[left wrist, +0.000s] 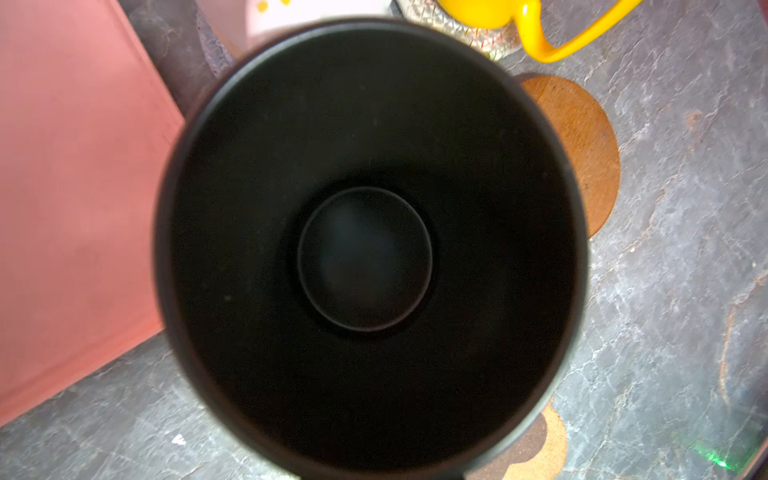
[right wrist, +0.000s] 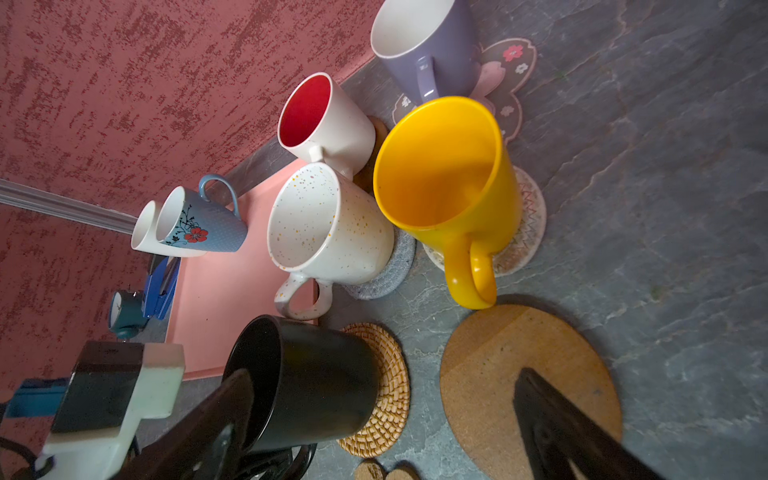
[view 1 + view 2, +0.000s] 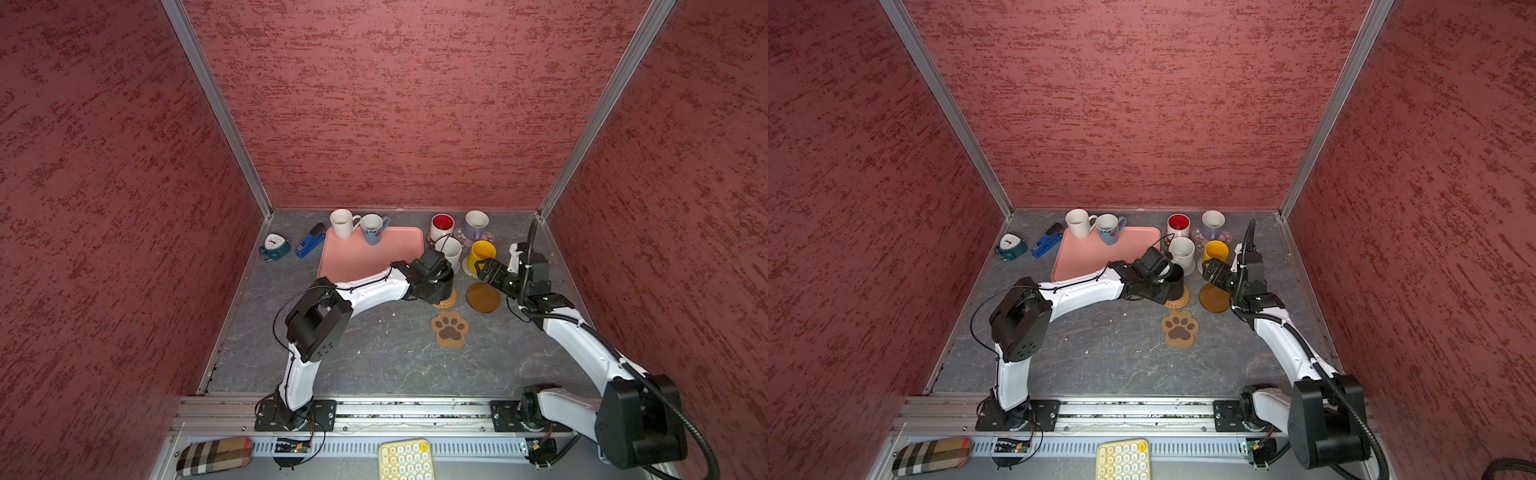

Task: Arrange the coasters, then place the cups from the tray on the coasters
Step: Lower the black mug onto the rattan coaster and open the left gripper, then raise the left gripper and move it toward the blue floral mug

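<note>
Black mug (image 3: 1177, 286) sits over the tan rattan coaster (image 3: 1183, 300), which is mostly covered; left gripper (image 3: 1158, 272) is clamped on the mug, fingers hidden; right gripper (image 3: 1209, 269) is spread wide and empty, near the yellow mug (image 3: 1216, 250)

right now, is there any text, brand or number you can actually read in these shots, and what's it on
No text reads clearly.
Dial numbers on the clock: too small to read.
Pale label on the blue stapler: blurred.
Key marks on the yellow keypad: too small to read.
Print on the light blue mug: a flower only, no words.
</note>
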